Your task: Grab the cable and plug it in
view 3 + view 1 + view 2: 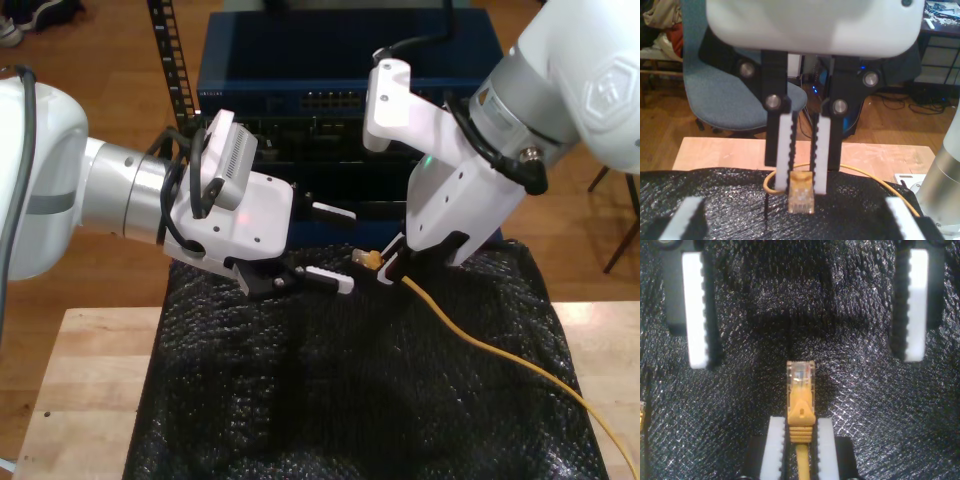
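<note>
Plug held at the boot, other hand wide open

We see my second gripper [385, 268] closed tight on the cable [480, 345], its white pads [774, 450] pressed against both sides of the yellow boot just behind the clear plug [800, 374]. The plug sticks out free past the fingertips, high above the black mat [330, 400] and not touching it as far as we can tell. In the exterior view that gripper sits near centre, slightly toward two o'clock, and the plug points toward nine o'clock. From the boot the cable runs across the mat toward four o'clock and leaves that view at its lower right.

My first gripper [333, 247] faces it from the ten o'clock side of the exterior view, fingers spread wide and holding nothing, a small gap from the plug's tip. The mat lies on a pale wooden table [90, 370]; a blue box [340, 70] stands at twelve o'clock
</note>
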